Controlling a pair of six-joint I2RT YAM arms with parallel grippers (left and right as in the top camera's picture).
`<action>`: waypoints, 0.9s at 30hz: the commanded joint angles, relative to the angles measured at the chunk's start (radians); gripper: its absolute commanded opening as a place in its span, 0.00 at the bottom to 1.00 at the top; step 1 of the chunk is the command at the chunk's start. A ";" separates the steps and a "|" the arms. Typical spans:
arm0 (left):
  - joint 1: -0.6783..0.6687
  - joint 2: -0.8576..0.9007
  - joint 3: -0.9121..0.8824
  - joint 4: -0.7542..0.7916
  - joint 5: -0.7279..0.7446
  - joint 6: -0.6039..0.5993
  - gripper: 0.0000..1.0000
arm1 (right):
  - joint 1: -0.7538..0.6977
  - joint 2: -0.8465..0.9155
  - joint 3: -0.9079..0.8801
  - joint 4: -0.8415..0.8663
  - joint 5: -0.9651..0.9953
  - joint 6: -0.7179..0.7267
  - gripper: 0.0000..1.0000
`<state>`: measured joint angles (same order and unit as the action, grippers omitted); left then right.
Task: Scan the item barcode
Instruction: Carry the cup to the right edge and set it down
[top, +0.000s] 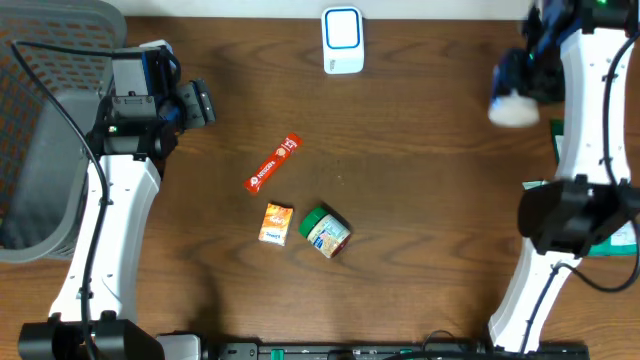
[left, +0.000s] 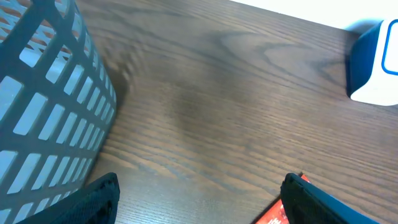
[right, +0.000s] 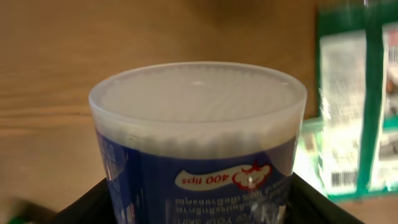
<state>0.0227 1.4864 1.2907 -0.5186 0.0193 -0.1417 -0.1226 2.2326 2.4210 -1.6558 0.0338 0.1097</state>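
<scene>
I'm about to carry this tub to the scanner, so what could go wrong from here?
The right gripper grips the cotton swab tub on its smooth round wall, so it might slip or twist in transit. No barcode shows on the tub in the wrist view and the label reads upside down, so it may face away from the scanner.

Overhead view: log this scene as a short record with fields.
scanner: white and blue, at the table's far edge
left gripper: open, empty, near the basket
right gripper: closed on the cotton swab tub, right of the scanner
loose items: red sachet, orange packet, green-lidded jar
</scene>
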 joint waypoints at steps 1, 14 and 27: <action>0.000 0.010 0.003 0.000 -0.012 -0.001 0.83 | -0.077 0.018 -0.159 0.038 0.105 -0.023 0.01; 0.000 0.010 0.003 0.001 -0.012 -0.001 0.83 | -0.213 0.018 -0.602 0.413 0.143 -0.264 0.09; 0.000 0.010 0.003 0.000 -0.013 -0.001 0.83 | -0.210 0.017 -0.533 0.336 0.175 -0.265 0.99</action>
<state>0.0227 1.4864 1.2907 -0.5186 0.0193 -0.1413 -0.3286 2.2414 1.8389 -1.3041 0.1848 -0.1410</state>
